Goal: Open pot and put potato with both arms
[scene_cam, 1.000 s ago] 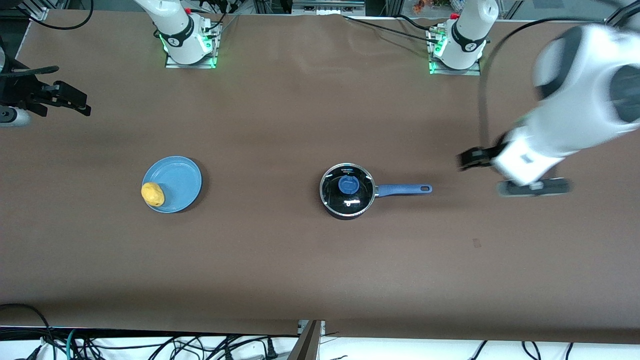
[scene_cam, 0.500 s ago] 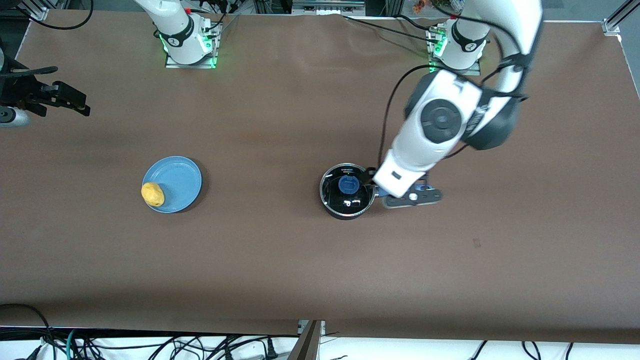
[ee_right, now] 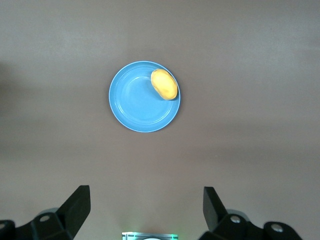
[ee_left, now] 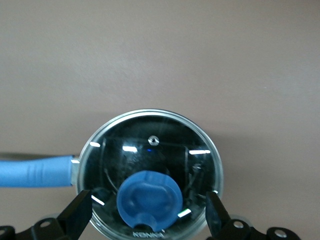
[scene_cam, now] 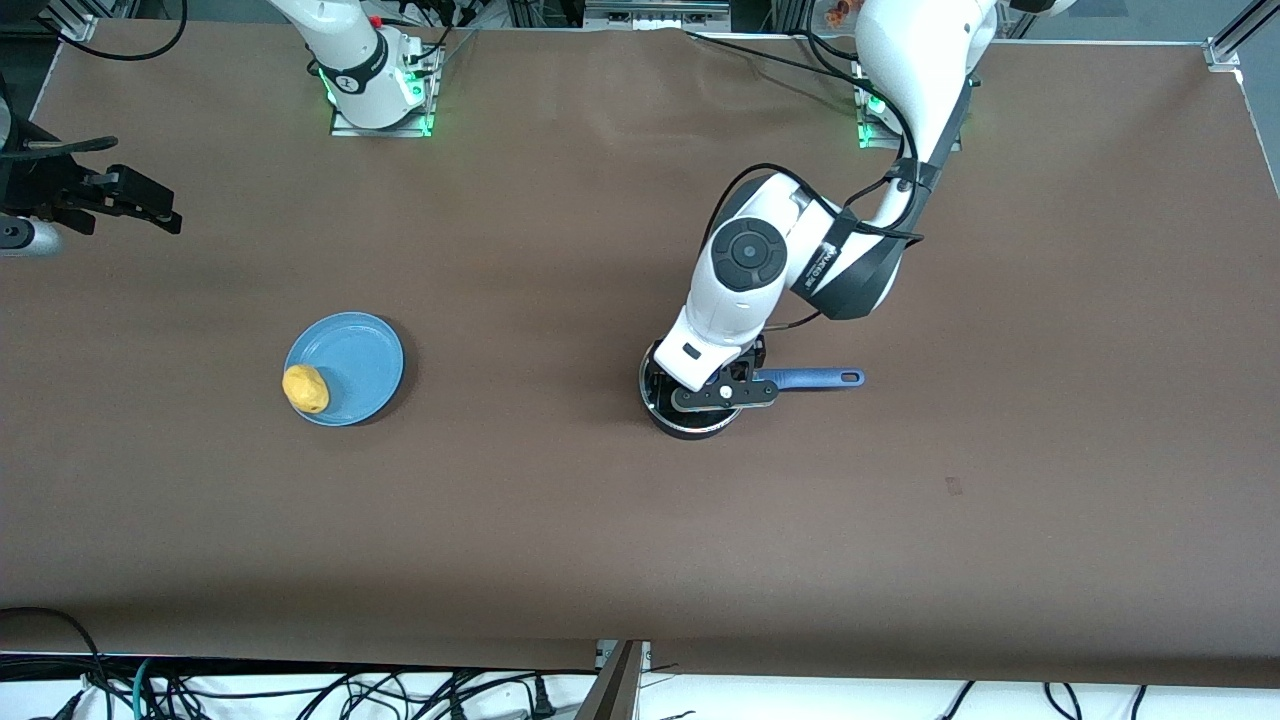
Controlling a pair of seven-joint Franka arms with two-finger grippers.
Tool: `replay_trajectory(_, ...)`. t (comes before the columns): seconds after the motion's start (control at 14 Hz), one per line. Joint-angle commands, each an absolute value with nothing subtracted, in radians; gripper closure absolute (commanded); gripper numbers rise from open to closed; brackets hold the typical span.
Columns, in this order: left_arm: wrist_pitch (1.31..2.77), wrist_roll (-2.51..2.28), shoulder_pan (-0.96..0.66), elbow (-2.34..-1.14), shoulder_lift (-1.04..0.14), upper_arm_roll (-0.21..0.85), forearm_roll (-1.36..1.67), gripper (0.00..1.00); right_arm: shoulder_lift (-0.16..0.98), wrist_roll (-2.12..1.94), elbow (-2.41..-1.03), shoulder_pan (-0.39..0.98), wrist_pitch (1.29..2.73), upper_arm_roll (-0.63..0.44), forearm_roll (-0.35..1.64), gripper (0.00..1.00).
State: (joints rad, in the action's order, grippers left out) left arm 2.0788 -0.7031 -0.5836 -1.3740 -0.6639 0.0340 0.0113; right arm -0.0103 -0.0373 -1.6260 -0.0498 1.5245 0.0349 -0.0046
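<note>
- Pot (scene_cam: 690,420) near mid-worktop (scene_cam: 600,520), lid (ee_left: 150,155) on; blue handle (scene_cam: 815,378) points to 3 o'clock in the front view, toward the left arm's end.
- Left gripper (ee_left: 148,220) directly over the lid; fingers (ee_left: 77,212) spread wide either side of the blue knob (ee_left: 148,200), gripping nothing.
- Potato (scene_cam: 305,389) on the rim of a light-blue plate (scene_cam: 355,360), at its 8 o'clock in the front view, well apart from the pot, toward the right arm's end.
- Right gripper (ee_right: 146,212) waits high above the plate; fingers (ee_right: 77,205) wide apart, empty.
</note>
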Motion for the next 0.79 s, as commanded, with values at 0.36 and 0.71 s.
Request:
replay_trajectory(0.36,2.138,-0.689,-0.609,-1.382,-0.715,0.025,-0.022,0.0,0.002,-0.043,-1.605,-0.058,1.511,0.032,0.008,0.0)
replay_trajectory(0.71,2.135,-0.687,-0.612,-1.405,-0.712,0.04,-0.02,0.0,0.025,-0.048,-1.6,-0.067,1.513,0.023,0.006,0.0)
